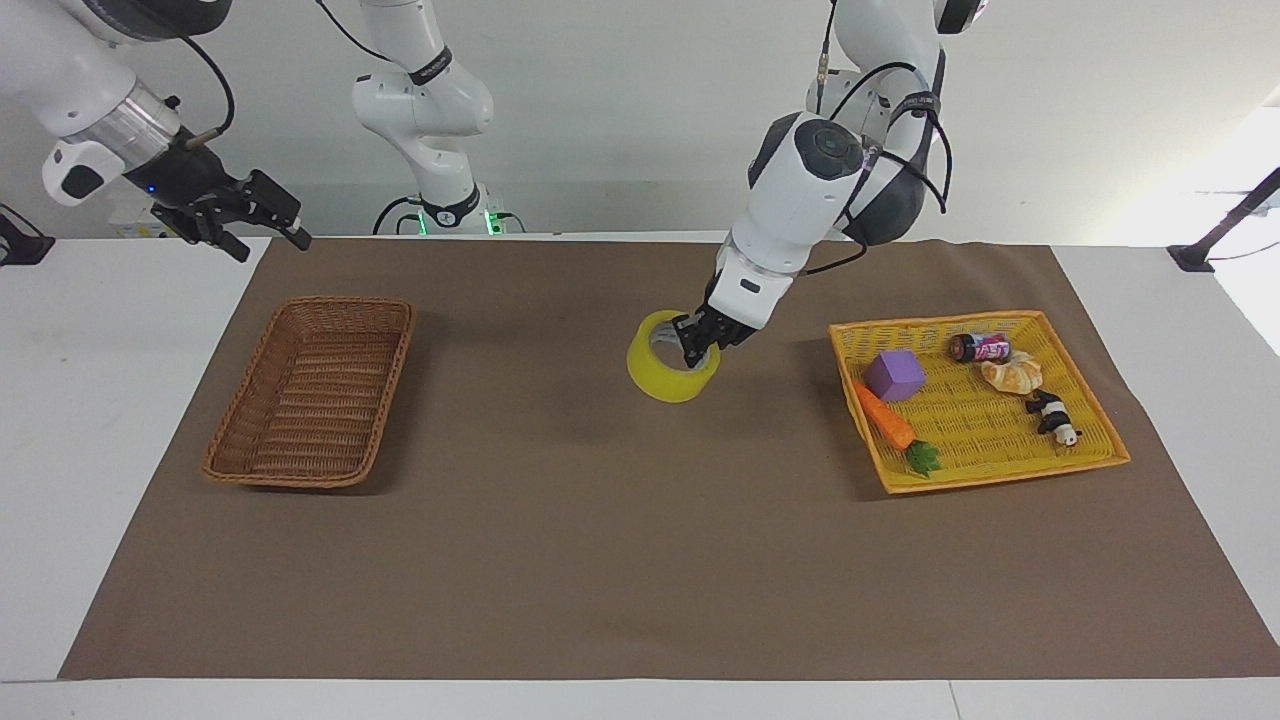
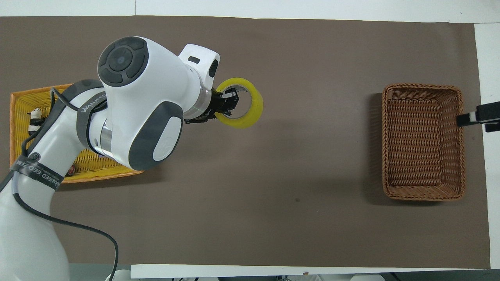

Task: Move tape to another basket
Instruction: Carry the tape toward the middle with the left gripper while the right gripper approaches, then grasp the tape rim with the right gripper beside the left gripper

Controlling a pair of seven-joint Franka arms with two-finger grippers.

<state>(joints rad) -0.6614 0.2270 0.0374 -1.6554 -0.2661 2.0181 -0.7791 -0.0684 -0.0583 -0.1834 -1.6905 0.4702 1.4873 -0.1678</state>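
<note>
The yellow tape (image 1: 670,385) is at the middle of the brown mat, held with its hole facing up, well above the mat. My left gripper (image 1: 700,352) is shut on the tape's wall, one finger inside the ring. The overhead view shows the tape (image 2: 252,113) and the left gripper (image 2: 228,102) too. The brown wicker basket (image 1: 345,300) stands empty toward the right arm's end and also shows in the overhead view (image 2: 422,86). My right gripper (image 1: 250,215) is open in the air by that basket's end, over the table's edge (image 2: 478,117).
A shallow yellow tray (image 1: 1000,476) at the left arm's end holds a purple cube (image 1: 895,375), a carrot (image 1: 885,420), a small can (image 1: 980,348), a croissant (image 1: 1012,375) and a panda figure (image 1: 1055,418). My left arm covers much of the tray (image 2: 23,97) from above.
</note>
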